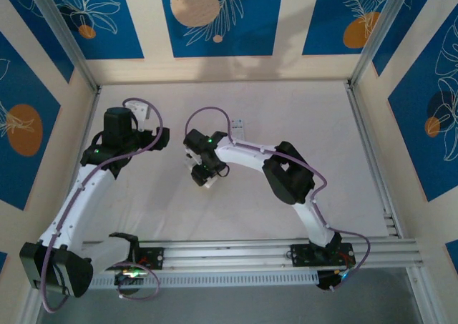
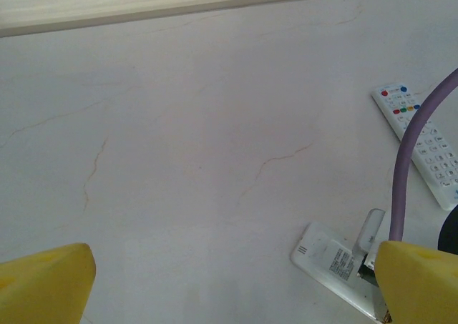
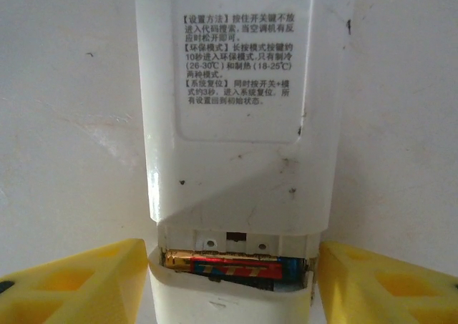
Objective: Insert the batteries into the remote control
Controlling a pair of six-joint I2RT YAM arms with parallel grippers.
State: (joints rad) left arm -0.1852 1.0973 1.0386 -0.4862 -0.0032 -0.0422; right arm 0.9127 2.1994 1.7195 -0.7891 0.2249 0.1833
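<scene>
Two white arms reach over a pale, faintly veined tabletop (image 1: 286, 109). The left arm (image 1: 79, 195) curves up the left side, and the right arm (image 1: 286, 177) bends in toward the middle.

The left hand (image 2: 236, 256) hangs over bare tabletop with its yellow fingers (image 2: 46, 285) spread wide and nothing between them. The right hand (image 3: 232, 252) sits low over a remote control (image 3: 236, 124), with one yellow finger on each side of the remote's narrow body. Both fingers are close against its sides. Whether they press on it or only flank it I cannot tell.

That remote control lies face down near the middle of the tabletop. Its back shows a printed label (image 3: 240, 59), and the cover is off the battery bay at the end nearest the wrist camera. A second remote (image 2: 422, 149) lies face up a little farther back, apart from the first, with its coloured buttons showing. A purple cable (image 2: 408, 159) crosses in front of it in the left wrist view.

One battery (image 3: 229, 268) lies crosswise in the open bay, wrapped in gold, red and blue. There may be another beneath it, though shadow hides that part.
</scene>
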